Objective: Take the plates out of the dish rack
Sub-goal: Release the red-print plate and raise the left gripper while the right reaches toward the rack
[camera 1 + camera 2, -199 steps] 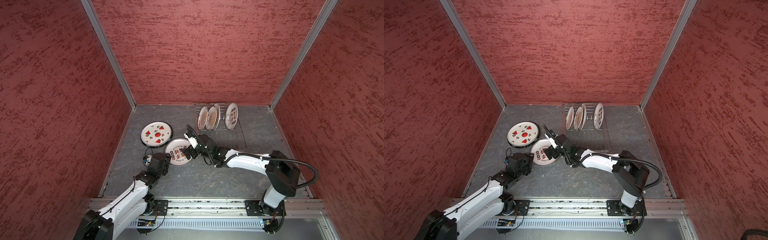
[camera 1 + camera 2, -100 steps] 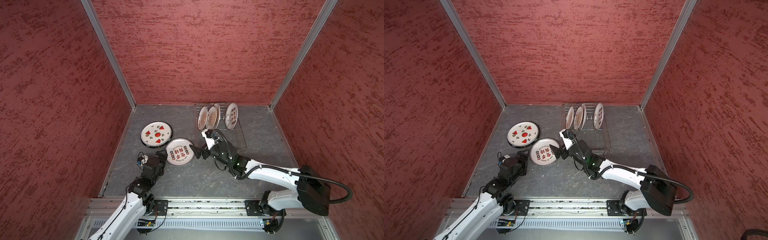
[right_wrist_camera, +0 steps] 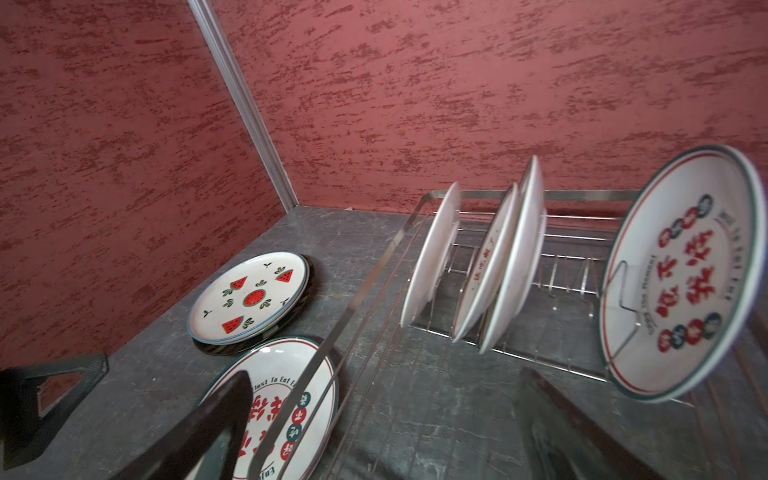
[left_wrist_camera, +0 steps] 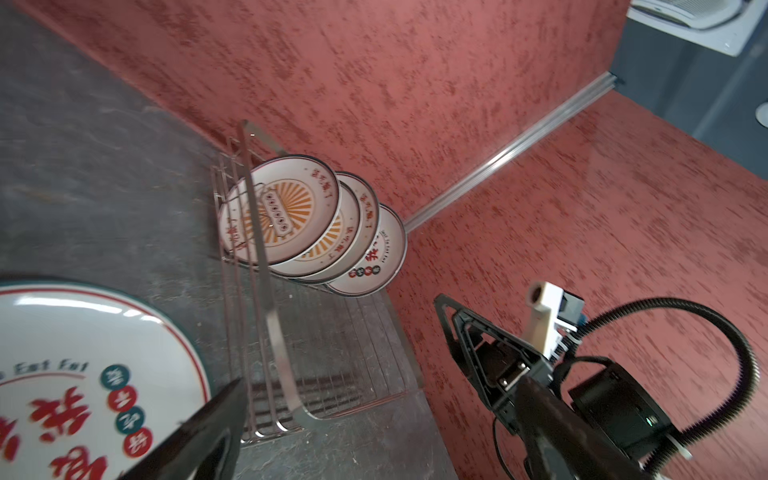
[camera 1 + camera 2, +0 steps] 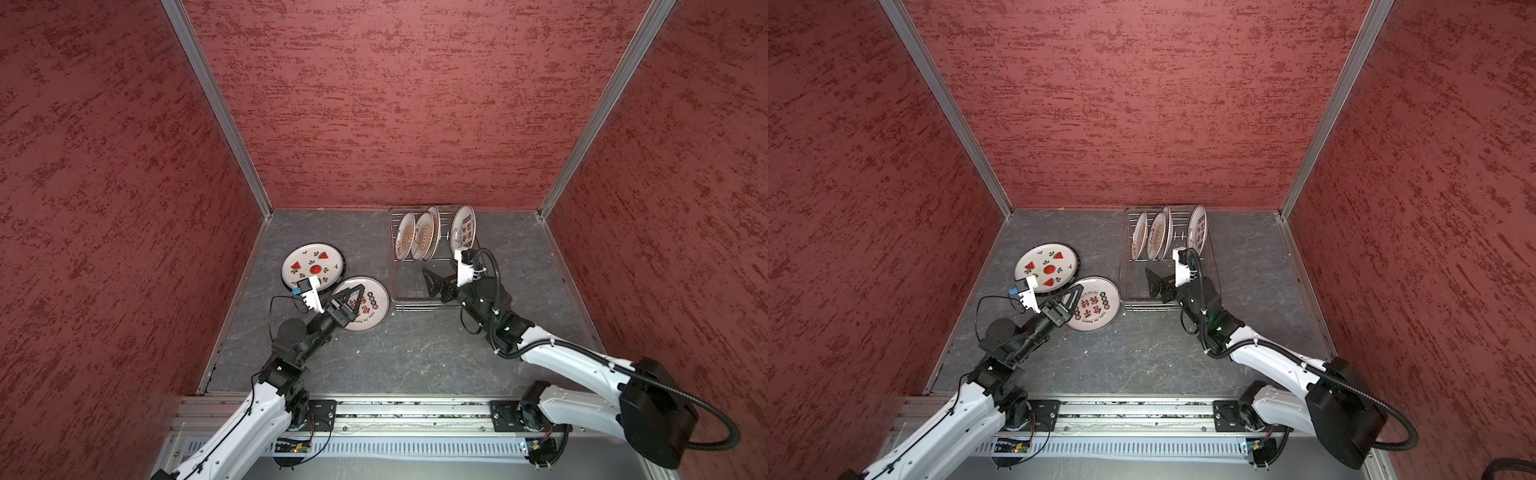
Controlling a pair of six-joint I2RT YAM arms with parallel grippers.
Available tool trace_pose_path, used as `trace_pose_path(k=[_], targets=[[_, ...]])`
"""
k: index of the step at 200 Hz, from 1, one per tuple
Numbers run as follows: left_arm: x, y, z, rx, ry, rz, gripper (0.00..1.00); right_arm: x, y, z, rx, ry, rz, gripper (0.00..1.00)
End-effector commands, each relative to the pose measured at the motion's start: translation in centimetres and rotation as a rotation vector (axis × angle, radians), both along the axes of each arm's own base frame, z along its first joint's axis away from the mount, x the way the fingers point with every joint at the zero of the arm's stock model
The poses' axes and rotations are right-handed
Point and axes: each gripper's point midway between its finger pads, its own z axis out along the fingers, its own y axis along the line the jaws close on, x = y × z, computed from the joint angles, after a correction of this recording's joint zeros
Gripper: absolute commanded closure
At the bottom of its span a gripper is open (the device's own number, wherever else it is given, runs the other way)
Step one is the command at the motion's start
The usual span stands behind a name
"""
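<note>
Right gripper is back over silver wire dish rack, centre frame, jaws apart. Left gripper hangs apart over unloaded round red-character plate. Four white plates stay racked; the close-leaning pair may snag together.

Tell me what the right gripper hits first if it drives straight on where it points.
Probably the dish rack itself: the open right gripper points across its empty near end, toward its side rail. The standing plates lie off that line. Height is hard to judge.
</note>
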Motion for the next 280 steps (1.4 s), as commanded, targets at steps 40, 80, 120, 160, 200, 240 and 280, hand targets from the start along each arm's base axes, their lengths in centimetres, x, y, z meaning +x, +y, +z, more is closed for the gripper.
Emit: trace_pose_path(k=[40,80,120,160,200,240,280], targets=[[-0.1,-7.3,7.3,0.110,-0.305,-0.181,0.01,2.1,-7.1,2.7,0.084,-0.016,-0.179,0.01],[2.0,-11.6,5.5,0.046,-0.287,-0.228,0.01,4.9,-10.7,3.0,0.131,0.017,-0.261,0.01],[3.8,-15.5,2.4,0.067,-0.224,-0.358,0.01,8.4,-12.3,2.8,0.124,0.056,-0.348,0.01],[4.4,-15.1,1.9,0.102,-0.208,-0.317,0.01,11.5,-13.5,1.1,0.022,0.138,-0.468,0.03],[4.4,-14.8,1.1,0.133,-0.185,-0.283,0.01,14.2,-13.2,-1.0,-0.060,0.219,-0.496,0.04],[4.6,-13.5,0.6,0.153,-0.166,-0.169,0.01,16.3,-13.9,-2.5,-0.112,0.264,-0.573,0.16],[4.6,-12.9,0.4,0.206,-0.145,-0.126,0.01,17.7,-14.8,-3.7,-0.194,0.306,-0.641,0.26]])
